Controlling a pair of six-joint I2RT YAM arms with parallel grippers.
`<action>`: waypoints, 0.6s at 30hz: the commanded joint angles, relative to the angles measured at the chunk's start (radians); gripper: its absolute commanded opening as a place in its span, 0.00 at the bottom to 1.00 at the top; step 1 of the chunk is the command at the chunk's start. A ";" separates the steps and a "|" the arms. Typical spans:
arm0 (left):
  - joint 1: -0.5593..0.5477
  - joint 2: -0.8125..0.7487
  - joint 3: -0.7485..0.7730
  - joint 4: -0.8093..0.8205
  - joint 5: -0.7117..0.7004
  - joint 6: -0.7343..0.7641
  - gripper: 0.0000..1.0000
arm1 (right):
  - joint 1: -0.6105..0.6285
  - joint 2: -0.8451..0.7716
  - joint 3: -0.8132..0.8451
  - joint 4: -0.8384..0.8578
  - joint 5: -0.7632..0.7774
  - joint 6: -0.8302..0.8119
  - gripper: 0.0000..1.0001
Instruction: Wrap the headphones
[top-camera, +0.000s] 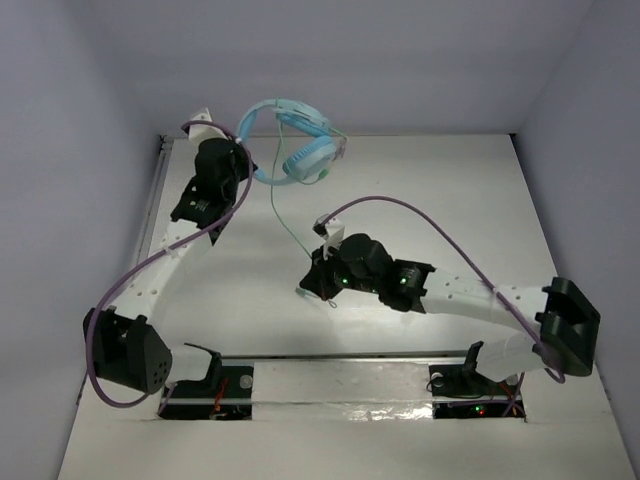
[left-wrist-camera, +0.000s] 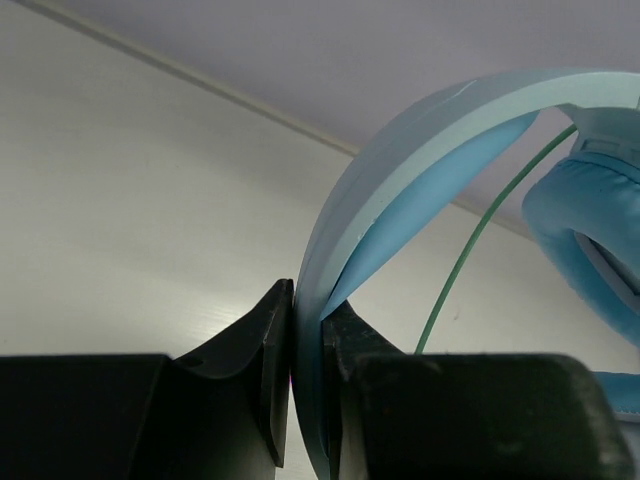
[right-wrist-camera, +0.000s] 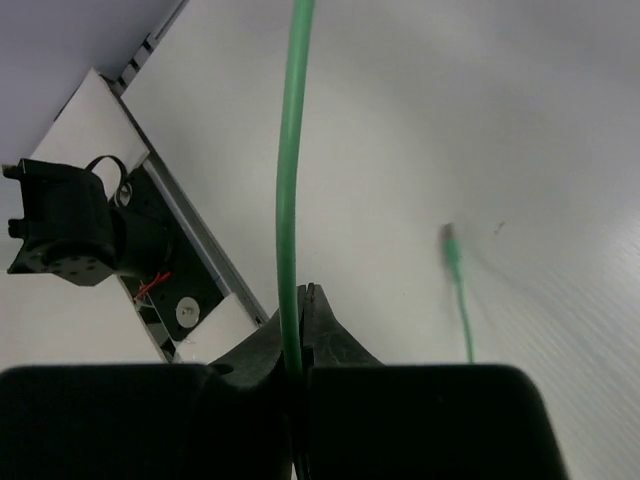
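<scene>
1. Your left gripper (left-wrist-camera: 308, 390) is pinched on the headband (left-wrist-camera: 400, 190), holding the headphones (top-camera: 305, 155) at upper centre of the top view.
2. Your right gripper (right-wrist-camera: 297, 345) is clamped on the cable (right-wrist-camera: 290, 170), mid-frame.
3. Pull too hard and the thin, smooth cable may slip through the jaws. The slick curved band could also twist out of its narrow grip.
4. The earcups (left-wrist-camera: 590, 230) look like soft, padded ovals.

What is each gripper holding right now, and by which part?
The left gripper holds the headphones by the headband; the right gripper pinches their green cable partway along.
</scene>
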 joint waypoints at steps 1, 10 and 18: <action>-0.093 -0.017 -0.014 0.138 -0.195 0.060 0.00 | 0.013 -0.066 0.116 -0.278 0.130 -0.063 0.00; -0.276 0.030 0.039 -0.023 -0.292 0.240 0.00 | 0.013 -0.112 0.399 -0.671 0.414 -0.221 0.00; -0.351 0.017 0.048 -0.209 -0.200 0.435 0.00 | 0.013 -0.115 0.531 -0.778 0.541 -0.321 0.00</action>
